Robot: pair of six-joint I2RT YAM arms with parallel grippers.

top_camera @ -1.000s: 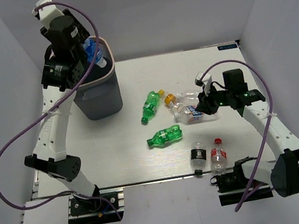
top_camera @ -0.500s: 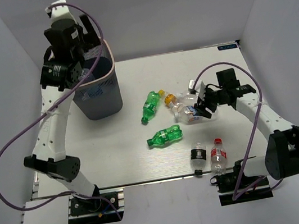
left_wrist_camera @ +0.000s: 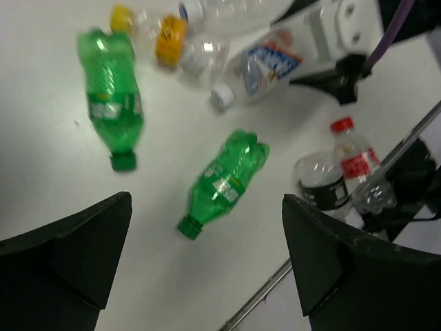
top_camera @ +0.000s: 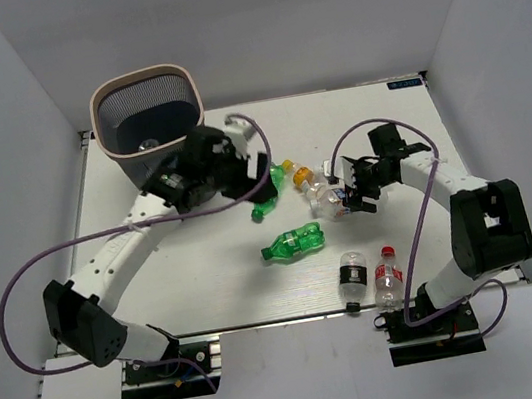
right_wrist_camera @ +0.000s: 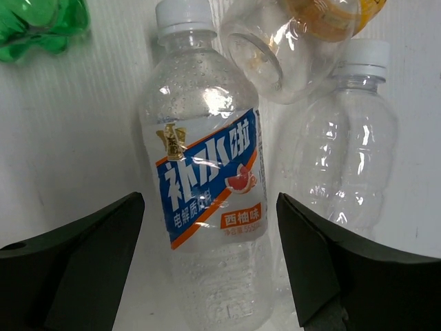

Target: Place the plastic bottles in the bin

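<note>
Top view. My left pincer point(top_camera: 251, 180) is spread wide and empty. It hangs over the table point(top_camera: 155, 268) just right of the bin point(top_camera: 190, 90), and from here it overlaps the top of one green bottle point(top_camera: 267, 195); I cannot tell its height above it. My right pincer point(top_camera: 350, 198) is also wide open, set over the blue-label bottle point(top_camera: 333, 205) in the cluster with the orange-cap bottle point(top_camera: 294, 170). A second green bottle point(top_camera: 293, 243) lies alone mid-table. The black-label bottle point(top_camera: 352, 277) and red-label bottle point(top_camera: 388, 277) lie at the near edge. The bin stands in the far left corner. Bare table runs from below the bin to the near edge.

Left wrist view. Both fingers point(left_wrist_camera: 69, 265) frame the bottom corners with nothing between them, and no bottle touches them. Both green bottles lie below on bare table. The near edge cuts across the lower right, with the black-label and red-label bottles against it.

Right wrist view. The fingers point(right_wrist_camera: 69, 272) stand on either side of the blue-label bottle, not gripping it. Bare table shows between it and the left finger; on the right I cannot tell whether they touch. A plain clear bottle point(right_wrist_camera: 358, 152) lies against its right side, partly behind the right finger. The orange-cap bottle lies mostly between the two necks.
</note>
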